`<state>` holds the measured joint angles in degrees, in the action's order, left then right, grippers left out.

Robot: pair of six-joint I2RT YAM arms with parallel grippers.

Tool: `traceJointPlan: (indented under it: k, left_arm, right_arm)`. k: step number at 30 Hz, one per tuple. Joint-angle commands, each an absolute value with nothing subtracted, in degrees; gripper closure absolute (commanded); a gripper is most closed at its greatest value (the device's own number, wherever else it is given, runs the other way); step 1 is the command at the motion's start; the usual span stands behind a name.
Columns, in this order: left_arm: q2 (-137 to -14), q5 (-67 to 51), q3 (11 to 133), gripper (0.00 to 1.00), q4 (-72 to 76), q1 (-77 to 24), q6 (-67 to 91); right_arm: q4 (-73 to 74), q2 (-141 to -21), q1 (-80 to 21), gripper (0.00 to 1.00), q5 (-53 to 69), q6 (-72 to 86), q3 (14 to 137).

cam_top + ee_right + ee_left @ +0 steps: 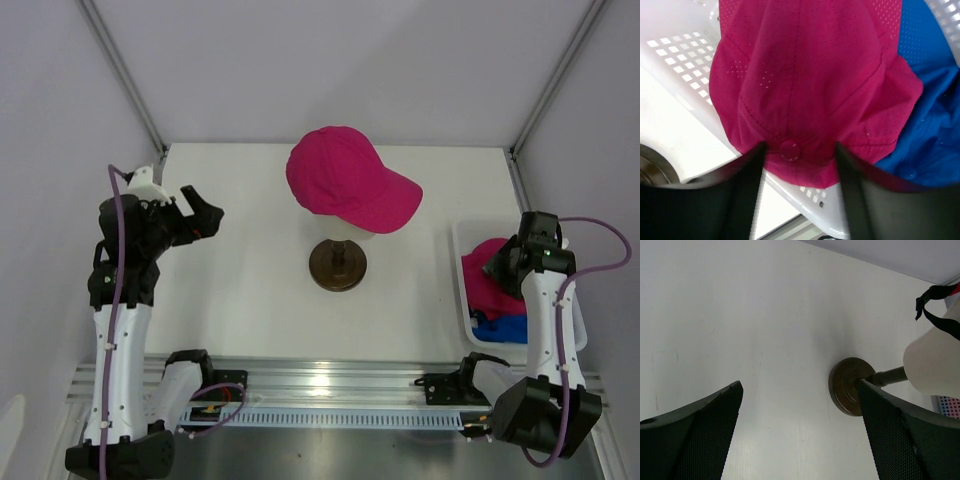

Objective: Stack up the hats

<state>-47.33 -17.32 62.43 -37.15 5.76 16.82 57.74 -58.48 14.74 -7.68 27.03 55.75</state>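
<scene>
Dark fingers (747, 190) of the right gripper (799, 149) fill the bottom of the right wrist view. They stand part-way apart, one on either side of the round top button (790, 149) of a pink cap (805, 80). Both sit against the crown fabric, but I cannot tell whether they pinch it. This pink cap lies in a white perforated basket (675, 55) with its crown toward the camera. The cap edge nearest the fingers overlaps the basket's rim. A blue cap (935, 120) lies beside it and partly under it on the right of that view, also in the basket. How many blue ones are bunched there is not clear. Seen from above, the basket sits at the right edge of the counter (740, 315), with the right arm bent over it.

On the other side, the left gripper (800, 385) has its two mesh-faced fingers (705, 435) spread wide and released, holding nothing, above bare counter. Beyond them stands a dark round stand (845, 385), whose short post rises to a cream mannequin head (935, 365). A black strap (935, 305) dangles beside the head. In the top view a second pink cap (345, 180) sits on that head near the middle of the counter. Its brim points toward the right, and it is well apart from the basket. The left gripper is off to the left of the stand and does not touch it.
</scene>
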Motion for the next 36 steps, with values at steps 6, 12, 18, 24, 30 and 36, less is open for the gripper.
traceJointPlan:
  k: [6,12,18,24,30,36]
  left_arm:
    - [-47.3,-15.9,66.4,0.01,-38.3,5.7,14.4]
    - [-47.2,-17.9,68.8,0.01,-39.2,5.7,14.9]
    - [-46.4,-26.3,71.5,0.00,-38.9,5.5,16.1]
    - [-45.1,-27.2,76.9,0.01,-38.8,1.1,18.7]
    - [-48.9,-29.8,84.5,0.02,-34.6,-5.8,26.1]
    - [-57.3,-22.5,97.4,0.05,-34.0,-18.0,28.2]
  right_arm:
    - [55.3,-59.6,14.9,1.00,-5.9,25.2,56.2]
    - [58.9,-58.3,15.0,1.00,-8.0,24.3,64.1]
    - [62.3,-58.3,15.0,1.00,-8.4,25.5,79.3]
    - [59.9,-62.5,15.0,1.00,0.6,26.7,90.2]
    - [51.2,-62.4,15.0,1.00,6.1,31.7,96.0]
    - [39.7,-63.3,14.5,1.00,12.4,47.6,98.6]
